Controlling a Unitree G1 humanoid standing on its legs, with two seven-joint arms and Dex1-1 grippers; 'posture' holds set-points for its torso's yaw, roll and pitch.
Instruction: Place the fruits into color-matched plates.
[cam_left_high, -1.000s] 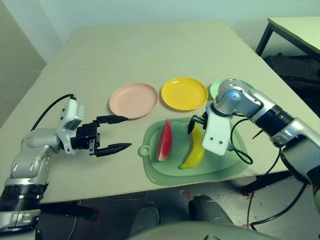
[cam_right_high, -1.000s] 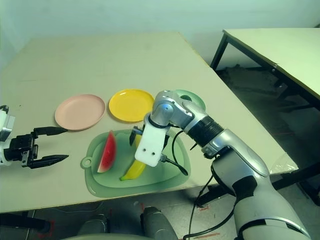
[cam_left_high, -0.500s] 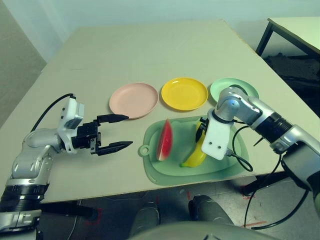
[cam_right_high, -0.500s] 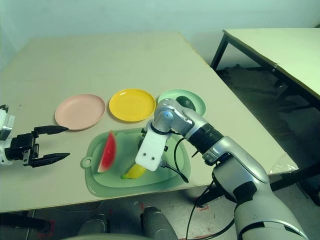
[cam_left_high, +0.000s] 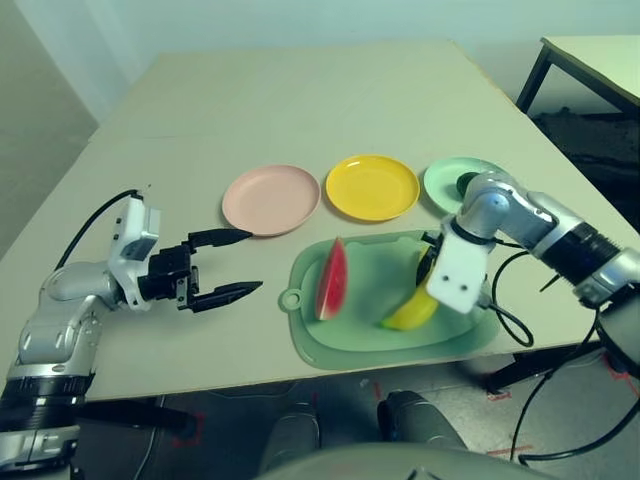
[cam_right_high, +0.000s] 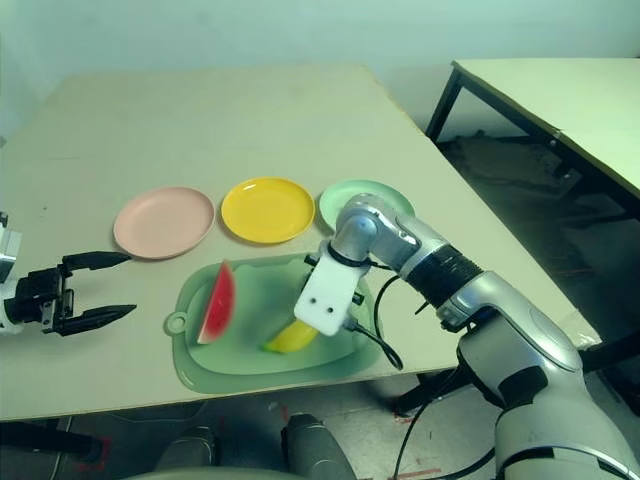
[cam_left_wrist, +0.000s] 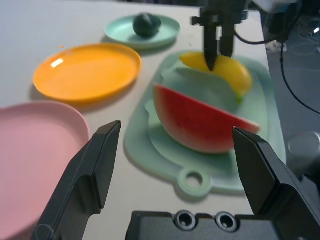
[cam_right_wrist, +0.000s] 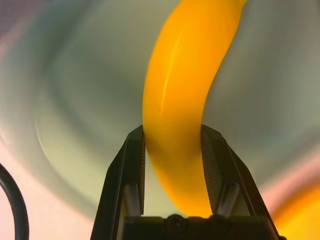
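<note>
Both eye views look down and forward from the head onto the table, well back from it; they share the whole scene, though the right eye sits further right, so the mat lies left of centre there and a second table fills its upper right. The left wrist view looks low across the table (near the surface) at the watermelon and mat, seen also from above. The right wrist view is pressed close on the banana.
</note>
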